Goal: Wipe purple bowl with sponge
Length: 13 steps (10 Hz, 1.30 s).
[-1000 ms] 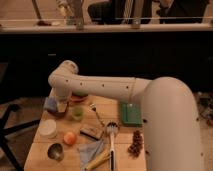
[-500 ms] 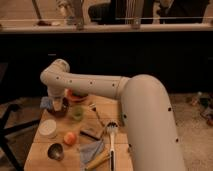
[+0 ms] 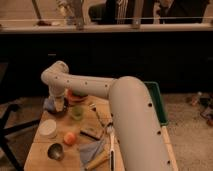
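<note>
Gripper (image 3: 59,104) of mine is closed, pointing down over the purple bowl (image 3: 60,113) at the far left. The blue-grey sponge (image 3: 48,104) shows just left of it; whether I grip it I cannot tell. The orange bowl (image 3: 75,96) sits just right.

**Wooden table (image 3: 36,150) and the objects resting on its top.**
On the near left lie a white round container (image 3: 48,128), a small orange round object (image 3: 70,138) and a grey metal bowl (image 3: 55,151). A pale blue cloth (image 3: 91,149), a dark block (image 3: 91,133) and a green cup (image 3: 77,112) occupy the middle. The closed gripper (image 3: 59,105) hangs over the purple bowl (image 3: 63,113) at far left.
</note>
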Each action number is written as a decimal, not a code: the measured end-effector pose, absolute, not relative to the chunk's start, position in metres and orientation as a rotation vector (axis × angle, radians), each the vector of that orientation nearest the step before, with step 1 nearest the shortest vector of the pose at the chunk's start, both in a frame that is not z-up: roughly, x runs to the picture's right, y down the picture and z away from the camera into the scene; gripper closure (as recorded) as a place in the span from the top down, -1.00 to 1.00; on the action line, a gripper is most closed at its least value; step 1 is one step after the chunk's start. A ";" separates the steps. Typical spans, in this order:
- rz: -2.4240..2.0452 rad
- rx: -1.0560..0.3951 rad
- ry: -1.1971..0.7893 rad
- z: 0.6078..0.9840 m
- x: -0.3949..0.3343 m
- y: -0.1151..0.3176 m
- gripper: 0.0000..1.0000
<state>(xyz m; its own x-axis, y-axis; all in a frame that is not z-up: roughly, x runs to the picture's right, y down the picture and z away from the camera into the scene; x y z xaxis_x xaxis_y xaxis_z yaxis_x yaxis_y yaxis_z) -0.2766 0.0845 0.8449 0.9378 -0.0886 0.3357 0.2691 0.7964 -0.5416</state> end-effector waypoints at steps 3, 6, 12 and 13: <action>-0.226 -0.625 -0.271 0.850 -0.280 0.086 -1.00; -0.248 -0.609 -0.245 0.850 -0.280 0.077 -1.00; -0.318 -0.614 -0.156 0.858 -0.269 0.069 -1.00; -0.330 -0.622 -0.142 0.860 -0.265 0.072 -1.00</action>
